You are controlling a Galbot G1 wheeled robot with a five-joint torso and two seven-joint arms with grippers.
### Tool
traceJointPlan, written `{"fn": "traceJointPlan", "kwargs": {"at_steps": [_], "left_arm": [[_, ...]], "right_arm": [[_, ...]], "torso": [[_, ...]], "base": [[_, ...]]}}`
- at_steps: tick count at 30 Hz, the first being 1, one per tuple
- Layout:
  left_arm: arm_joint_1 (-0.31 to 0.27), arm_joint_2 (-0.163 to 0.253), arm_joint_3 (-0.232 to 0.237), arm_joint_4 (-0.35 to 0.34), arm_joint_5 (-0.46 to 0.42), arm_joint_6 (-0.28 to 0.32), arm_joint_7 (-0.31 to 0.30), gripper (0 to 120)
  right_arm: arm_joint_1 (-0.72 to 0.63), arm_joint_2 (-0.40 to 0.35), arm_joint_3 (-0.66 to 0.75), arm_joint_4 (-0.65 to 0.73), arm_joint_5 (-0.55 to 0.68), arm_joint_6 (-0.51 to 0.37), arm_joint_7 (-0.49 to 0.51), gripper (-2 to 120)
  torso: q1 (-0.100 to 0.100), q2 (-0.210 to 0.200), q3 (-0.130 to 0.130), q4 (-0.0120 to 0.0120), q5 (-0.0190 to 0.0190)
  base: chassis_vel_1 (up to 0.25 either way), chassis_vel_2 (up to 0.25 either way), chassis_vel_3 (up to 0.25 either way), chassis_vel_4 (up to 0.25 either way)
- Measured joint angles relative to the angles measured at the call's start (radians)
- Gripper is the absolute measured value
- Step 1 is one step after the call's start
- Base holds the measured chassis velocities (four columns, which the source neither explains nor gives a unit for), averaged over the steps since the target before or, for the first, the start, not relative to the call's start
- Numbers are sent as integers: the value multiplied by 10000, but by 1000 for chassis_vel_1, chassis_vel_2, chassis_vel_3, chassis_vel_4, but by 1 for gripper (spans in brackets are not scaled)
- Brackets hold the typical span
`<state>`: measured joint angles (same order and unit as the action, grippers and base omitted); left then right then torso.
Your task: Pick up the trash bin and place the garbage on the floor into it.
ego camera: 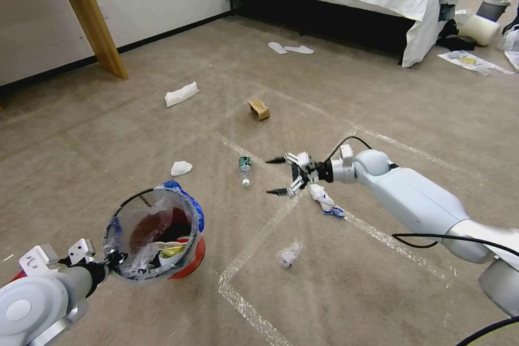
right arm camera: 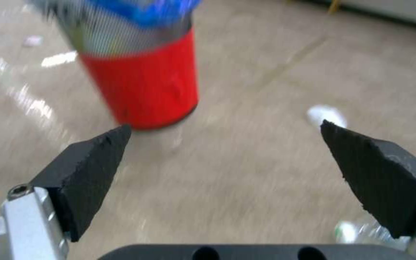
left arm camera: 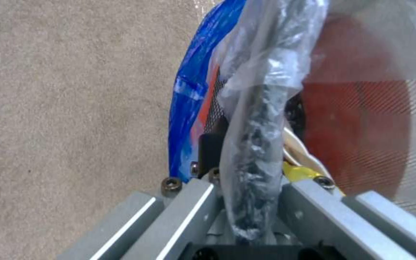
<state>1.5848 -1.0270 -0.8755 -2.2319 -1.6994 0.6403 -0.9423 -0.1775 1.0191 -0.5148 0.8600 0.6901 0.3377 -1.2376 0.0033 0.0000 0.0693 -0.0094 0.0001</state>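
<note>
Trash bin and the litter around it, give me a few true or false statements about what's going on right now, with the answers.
1. The left gripper is clamped on the rim of the trash bin. True.
2. The right gripper is shut on a tissue. False: its fingers are spread wide and hold nothing.
3. The small bottle lies on the floor near the right gripper. True.
4. The trash bin is empty. False: scraps already lie inside its liner.
5. The brown carton sits on the bed. False: it is on the floor.
</note>
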Motion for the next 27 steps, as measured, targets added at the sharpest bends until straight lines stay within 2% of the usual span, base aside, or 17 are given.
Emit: {"fn": "traceJointPlan", "kwargs": {"at_steps": [2, 8, 12, 14, 15, 16, 27], "left_arm": [[25, -3, -12, -85, -1, 2, -14, 0], [56, -70, -1, -148, 50, 1, -17, 0], [64, -136, 23, -175, 116, 0, -19, 0], [87, -184, 33, -182, 173, -20, -11, 0], [87, -184, 33, -182, 173, -20, -11, 0], [88, -205, 33, -182, 196, -29, -8, 0], [23, -231, 80, -85, 257, -33, 11, 0]], "right_arm": [[-33, 89, 46, -417, -639, 8, -744, 100], [-144, 103, -173, -942, -1582, 286, -1253, 100], [-391, 126, -248, -1096, -2146, 558, -731, 100], [-651, 242, -105, -1118, -3375, 755, -18, 100], [-651, 242, -105, -1118, -3375, 755, -18, 100], [-785, 291, -84, -1052, -4046, 802, 381, 100], [-1224, 917, -444, -1845, -5390, 1123, 1188, 100]], "torso": [[0, 0, 0, 0, 2], [0, 0, 0, -3, -1], [0, 0, 0, -3, -1], [0, 0, 0, -1, 0], [0, 0, 0, -1, 0], [0, 0, 0, -1, -2], [-2, 0, 0, -6, -2]], "base": [[0, 0, 0, 0], [0, 0, 0, 0], [0, 0, 0, 0], [0, 0, 0, 0], [0, 0, 0, 0], [0, 0, 0, 0], [0, 0, 0, 0]]}}
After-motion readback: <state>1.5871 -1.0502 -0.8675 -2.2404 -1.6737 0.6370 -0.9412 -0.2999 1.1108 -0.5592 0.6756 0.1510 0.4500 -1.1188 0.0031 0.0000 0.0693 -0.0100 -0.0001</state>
